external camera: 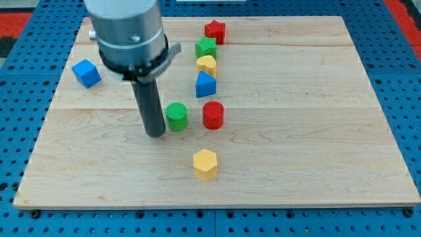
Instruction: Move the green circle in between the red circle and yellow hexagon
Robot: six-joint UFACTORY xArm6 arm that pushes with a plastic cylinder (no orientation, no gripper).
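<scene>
The green circle (pixel 176 116) stands near the board's middle. The red circle (pixel 213 114) is just to its right, a small gap apart. The yellow hexagon (pixel 205 164) lies below them, toward the view's bottom. My tip (pixel 156 133) rests on the board just left of the green circle, close to it or touching it. The rod rises from there to the grey arm body at the view's top left.
A column of blocks runs above the red circle: blue triangle (pixel 205 85), yellow heart-like block (pixel 206 64), green star (pixel 206 47), red star (pixel 215 30). A blue cube (pixel 86 73) sits at the left. The wooden board (pixel 316 151) lies on a blue pegboard.
</scene>
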